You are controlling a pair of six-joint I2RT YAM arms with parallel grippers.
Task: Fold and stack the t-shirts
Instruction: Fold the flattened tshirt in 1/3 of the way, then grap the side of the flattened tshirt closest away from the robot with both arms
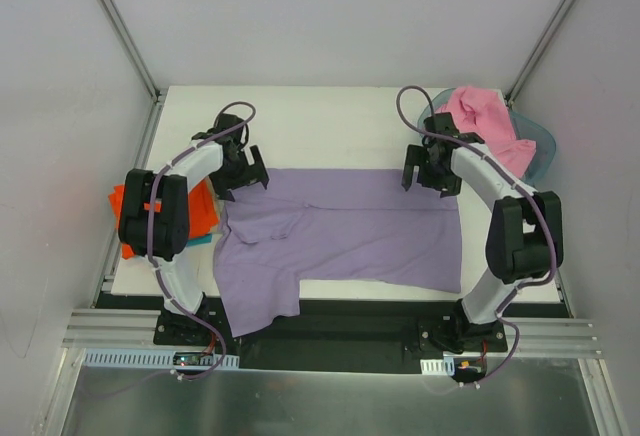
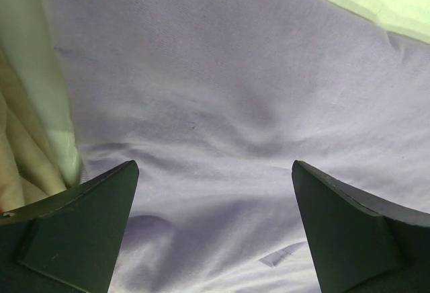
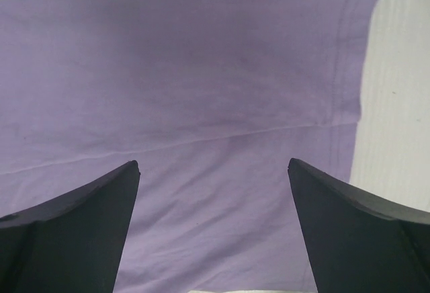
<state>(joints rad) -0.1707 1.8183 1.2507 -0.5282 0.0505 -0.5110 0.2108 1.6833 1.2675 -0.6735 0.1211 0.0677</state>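
**Five t-shirts and two arms, seen from above.**
One lavender t-shirt [image 1: 340,236] lies spread across the centre of the counter [image 1: 330,126], its lower-left part drooping past the near edge. One pink t-shirt [image 1: 485,121] is heaped in the basket [image 1: 541,146] at upper right. One orange-red t-shirt [image 1: 203,206], one beige t-shirt and one teal t-shirt [image 1: 200,241], only a sliver showing, lie at the left edge. Both arms bend forward; the left gripper [image 1: 243,186] and right gripper [image 1: 427,184] are poised at the lavender shirt's upper corners, jaws apart, holding nothing.
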